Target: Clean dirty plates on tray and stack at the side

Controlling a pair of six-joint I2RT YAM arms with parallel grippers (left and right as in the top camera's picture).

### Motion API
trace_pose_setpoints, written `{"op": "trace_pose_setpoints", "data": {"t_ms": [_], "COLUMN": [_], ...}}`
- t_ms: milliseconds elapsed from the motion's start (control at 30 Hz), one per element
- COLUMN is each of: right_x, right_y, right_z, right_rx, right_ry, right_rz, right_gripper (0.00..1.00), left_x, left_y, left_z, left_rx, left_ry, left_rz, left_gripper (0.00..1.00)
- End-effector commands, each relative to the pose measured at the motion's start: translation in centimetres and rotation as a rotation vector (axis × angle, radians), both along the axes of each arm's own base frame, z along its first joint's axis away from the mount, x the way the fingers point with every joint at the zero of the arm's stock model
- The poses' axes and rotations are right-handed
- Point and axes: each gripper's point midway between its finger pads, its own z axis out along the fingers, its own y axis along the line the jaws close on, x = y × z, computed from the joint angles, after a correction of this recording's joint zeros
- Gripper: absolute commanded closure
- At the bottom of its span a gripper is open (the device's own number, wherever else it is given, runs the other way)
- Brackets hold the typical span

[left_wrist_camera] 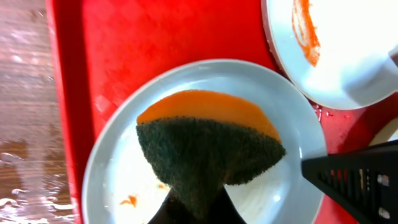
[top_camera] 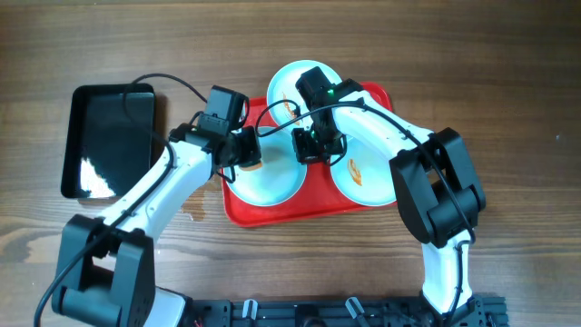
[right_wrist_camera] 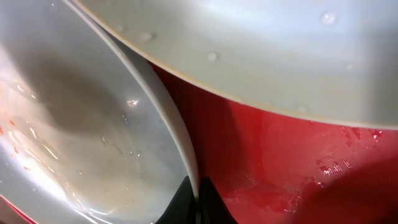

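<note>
Our left gripper (left_wrist_camera: 194, 210) was clamped on a sponge (left_wrist_camera: 205, 149), held low over the plate (left_wrist_camera: 118, 168) directly below it. We could not confirm that sponge and plate touched. Our right gripper (right_wrist_camera: 194, 202) pinched that same plate's rim between closed fingers, steadying it on the red tray (left_wrist_camera: 155, 37).

To do this well, we judged, the sponge should press flat and sweep toward the orange flecks (left_wrist_camera: 129, 200) just beside the left fingers. The right grip should hold firm, because smooth wet ware would likely slide on slick plastic.

The sponge was a soft wedge of orange foam faced with coarse dark-green fibre. Beyond its broad orange end lay a second plate (left_wrist_camera: 348, 62), round and pale, with a red streak (left_wrist_camera: 305, 31). Droplets beaded on a neighbouring plate (right_wrist_camera: 280, 50) above the right fingers.
</note>
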Motion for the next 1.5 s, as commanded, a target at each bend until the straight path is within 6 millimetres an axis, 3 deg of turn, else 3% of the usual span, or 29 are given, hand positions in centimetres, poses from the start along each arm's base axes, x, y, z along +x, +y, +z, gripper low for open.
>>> {"op": "trace_pose_setpoints", "data": {"t_ms": [0,300,433,600,800,1000,1100,1267,1467], "right_x": [-0.5,-0.4,-0.4,-0.4,-0.5,-0.4,-0.4,-0.3,-0.1], "right_y": [0.0,0.1,0.1,0.1,0.1,0.1,0.1,0.2,0.3], "right_z": [-1.1,-1.1,-1.1,-1.1,-1.1,-1.1,-1.1,-1.1,-1.0], "right_rx": [0.006,0.006,0.006,0.004,0.004,0.004,0.005,0.008,0.012], "right_ry": [0.046,0.046,0.047,0.049,0.049,0.048,0.045,0.041,0.036], "right_rz": [-0.026,-0.046,-0.046,-0.046,-0.045,-0.044,-0.044,-0.045,-0.048], "right_gripper": [0.96,0.96,0.96,0.96,0.96,0.96,0.96,0.96,0.95], "left_x": [-0.4,-0.2,-0.1,0.1,1.1,1.4,1.1,0.7,-0.3], "left_y": [-1.0,-3.9,-4.2,-1.7,2.9,6.1,6.6,4.8,-0.8], "left_z": [-1.7,-4.1,-5.2,-7.0,-6.9,-6.9,-6.6,-4.1,0.4], "left_rx": [-0.037,-0.075,-0.067,0.075,0.265,0.3,0.304,0.242,0.083], "left_ry": [0.068,0.097,0.103,0.1,0.044,0.064,0.078,0.048,-0.032], "left_rz": [0.024,0.023,0.017,0.069,0.166,0.24,0.249,0.21,0.08], "left_gripper": [0.96,0.96,0.96,0.96,0.96,0.96,0.96,0.96,0.96]}}
